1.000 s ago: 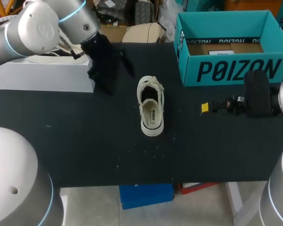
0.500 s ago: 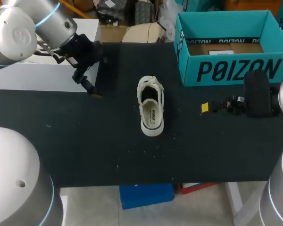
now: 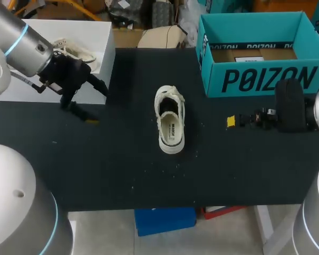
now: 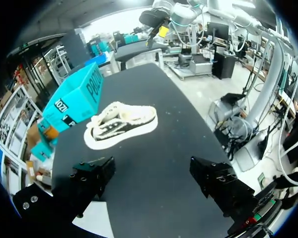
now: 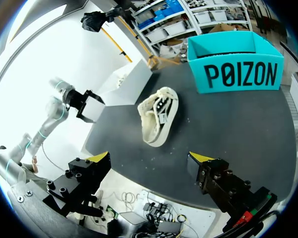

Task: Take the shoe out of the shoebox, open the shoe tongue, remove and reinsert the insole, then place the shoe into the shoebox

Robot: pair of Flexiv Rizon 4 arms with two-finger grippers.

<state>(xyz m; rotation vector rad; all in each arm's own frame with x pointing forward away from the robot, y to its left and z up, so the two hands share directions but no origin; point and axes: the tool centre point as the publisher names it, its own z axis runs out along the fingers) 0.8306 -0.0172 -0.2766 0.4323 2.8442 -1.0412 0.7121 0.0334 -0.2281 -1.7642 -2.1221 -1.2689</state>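
One shoe [image 3: 169,119] lies in the middle of the black desk [image 3: 122,170], sole down and out of any box, so the first step of the task looks done. It sits well apart from the open teal shoebox [image 3: 255,79] at the far right of the desk and from the white box [image 3: 53,87] at the far left, where a second shoe [image 3: 77,51] rests inside.

Neither arm has hold of anything. The left claw [image 4: 153,168] hangs over the desk just beside the white box, its fingers spread wide with nothing between them and the shoe some way ahead. The right claw [image 5: 150,158] hangs well above the desk's right side, in front of the teal shoebox, also spread and empty, with the shoe ahead of it.

What is left is harder to judge. An insole [image 3: 170,129] appears to be seated in the heel (a dark label shows there), but whether it has been out and back cannot be told from this. How the tongue stands is too small to make out. At the very least the last step remains, since the shoe is not yet back in a shoebox, and neither claw is close enough to grasp it.
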